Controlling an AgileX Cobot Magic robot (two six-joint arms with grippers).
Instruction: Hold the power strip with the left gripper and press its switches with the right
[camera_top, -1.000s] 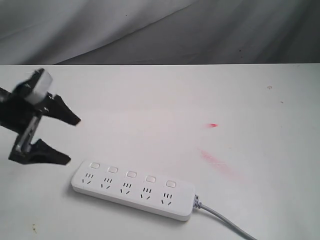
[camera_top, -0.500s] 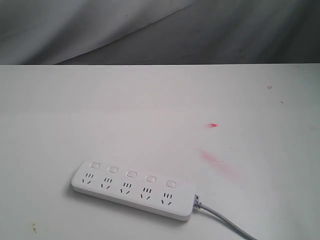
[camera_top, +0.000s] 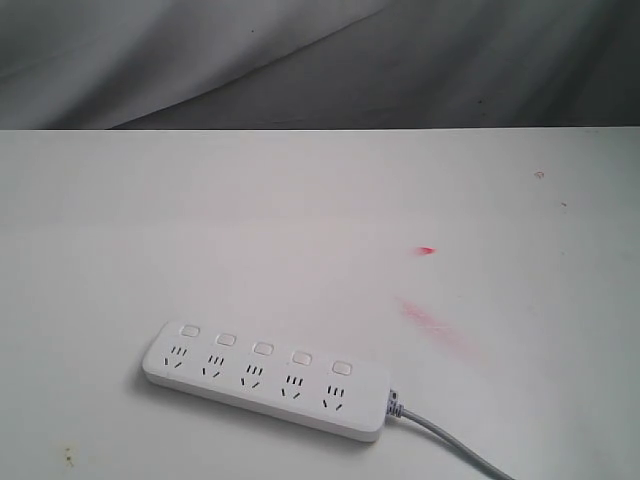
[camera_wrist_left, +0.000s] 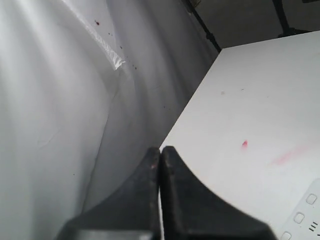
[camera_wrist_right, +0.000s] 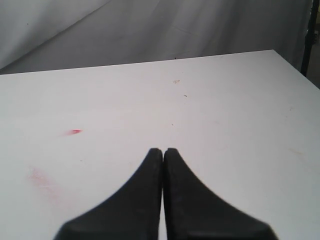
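The white power strip (camera_top: 265, 380) lies flat near the front of the white table, its grey cord (camera_top: 450, 445) trailing off to the front right. Its switches (camera_top: 263, 349) form a row of small white buttons along the far side, one beside each socket. Only a corner of the strip (camera_wrist_left: 305, 217) shows in the left wrist view. Neither arm appears in the exterior view. My left gripper (camera_wrist_left: 160, 151) is shut with nothing between its black fingers, held away from the strip near the table's edge. My right gripper (camera_wrist_right: 163, 151) is likewise shut and empty, above bare table.
Red marks stain the white table (camera_top: 300, 220): a small red spot (camera_top: 427, 250) and a fainter smear (camera_top: 430, 320) right of the strip. Grey cloth (camera_top: 300, 60) hangs behind the table's far edge. The left wrist view shows that cloth (camera_wrist_left: 60, 100) beside the table's edge.
One second ago my left gripper stood open at the left of the exterior view, near the strip's end. It has since left that view and shut. The strip has not moved.
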